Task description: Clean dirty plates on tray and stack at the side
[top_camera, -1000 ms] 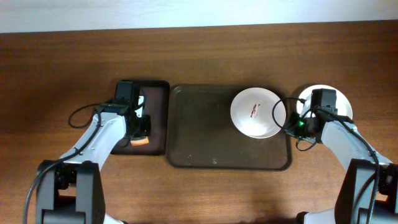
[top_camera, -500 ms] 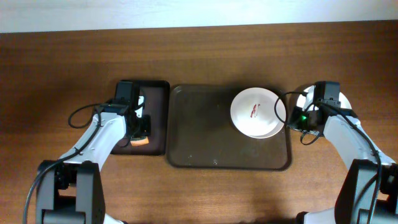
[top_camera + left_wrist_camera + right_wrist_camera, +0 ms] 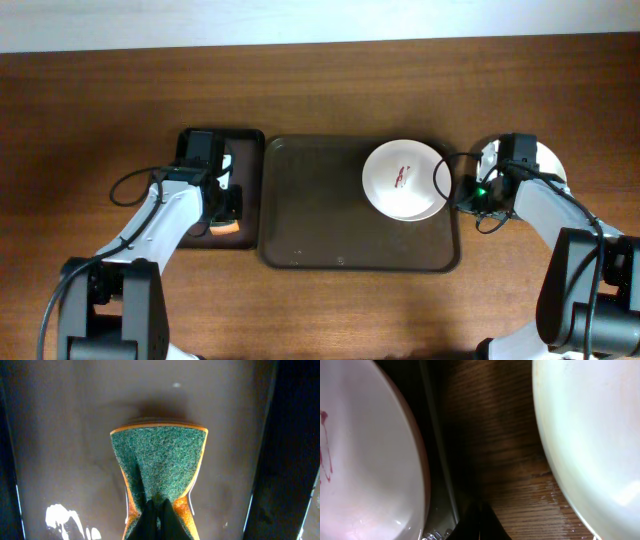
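A white plate [image 3: 403, 178] with a small red smear lies at the right end of the dark brown tray [image 3: 320, 215]; a second rim seems to show under its lower edge. Another white plate [image 3: 545, 165] lies on the wood tabletop to the right, partly under my right arm. My right gripper [image 3: 463, 194] is shut, its fingers [image 3: 480, 521] low on the table against the tray's right rim [image 3: 437, 460], between the smeared plate [image 3: 365, 460] and the other plate [image 3: 590, 435]. My left gripper [image 3: 159, 516] is shut on a green and orange sponge [image 3: 160, 462].
A smaller black tray [image 3: 248, 190] sits just left of the brown tray; the sponge [image 3: 228, 217] and my left gripper are over it, and its glossy surface fills the left wrist view [image 3: 65, 435]. Bare wood tabletop [image 3: 490, 435] shows between tray and right plate.
The brown tray, with the smeared plate on it, has slid left, and the black tray has shifted left with it. My right gripper moved left along with the tray's right rim. The left arm barely moved.
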